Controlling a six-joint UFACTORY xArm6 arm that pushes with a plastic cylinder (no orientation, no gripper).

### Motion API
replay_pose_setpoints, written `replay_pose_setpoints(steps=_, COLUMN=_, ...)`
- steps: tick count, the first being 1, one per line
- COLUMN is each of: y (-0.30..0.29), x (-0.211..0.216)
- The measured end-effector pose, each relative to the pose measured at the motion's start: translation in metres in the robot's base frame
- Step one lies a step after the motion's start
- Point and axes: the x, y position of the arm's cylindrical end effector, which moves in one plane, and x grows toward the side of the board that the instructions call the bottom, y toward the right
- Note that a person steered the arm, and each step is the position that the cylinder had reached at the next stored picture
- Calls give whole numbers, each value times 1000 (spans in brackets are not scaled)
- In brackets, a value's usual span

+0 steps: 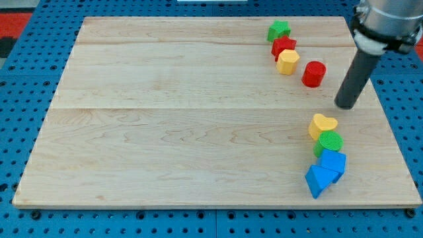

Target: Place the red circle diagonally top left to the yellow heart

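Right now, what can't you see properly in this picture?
- The arm above my tip: cut off by the view's top and right edges.
- The red block between the green block and the yellow hexagon: partly covered by the hexagon, so its shape is unclear.
- The two blue blocks: they overlap, so their shapes are unclear.
- The green circle: a blue block hides its lower edge.

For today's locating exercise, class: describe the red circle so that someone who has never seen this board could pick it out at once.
Start at the wooden board's upper right area, where a short chain of blocks runs down from the green star. The red circle stands alone just right of that chain's yellow block, left of my tip. Unlike the other red block, it is a round cylinder touching nothing.
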Motion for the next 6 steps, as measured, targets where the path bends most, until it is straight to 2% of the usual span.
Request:
replay_pose_setpoints(steps=1, y=11, x=-38)
replay_pose_setpoints(steps=2, y=-46, x=-48)
replay_pose_setpoints(steps=3, y=-153, x=-48)
replay_pose_setpoints(steps=4, y=-233, x=-48)
replay_pose_setpoints(steps=5, y=-187, x=-63)
replay_pose_setpoints(steps=6, y=-201, x=-103)
